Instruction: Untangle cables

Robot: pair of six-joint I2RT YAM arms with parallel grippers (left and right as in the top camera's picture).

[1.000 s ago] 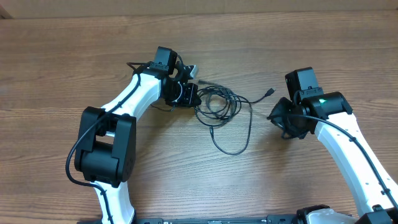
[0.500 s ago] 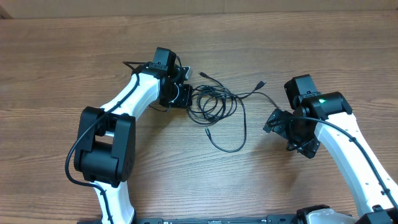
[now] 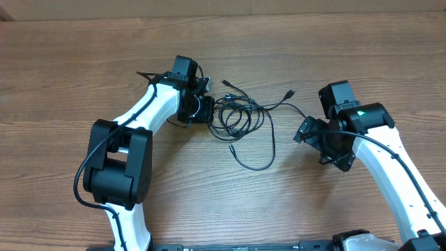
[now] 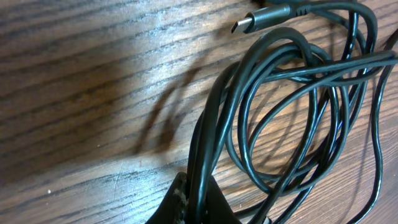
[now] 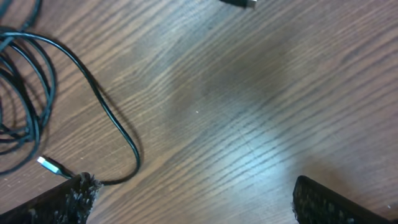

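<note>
The right pincer hangs spread wide over the wooden counter. Looped black cables lie beyond one fingertip, a silver-tipped plug just beside it.

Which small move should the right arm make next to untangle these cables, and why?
Probably bring the open right gripper over to the loose loop and close on it. The left gripper is shut on the cables at the bundle's left side, and the right one holds nothing, so pulling could separate that strand.
</note>
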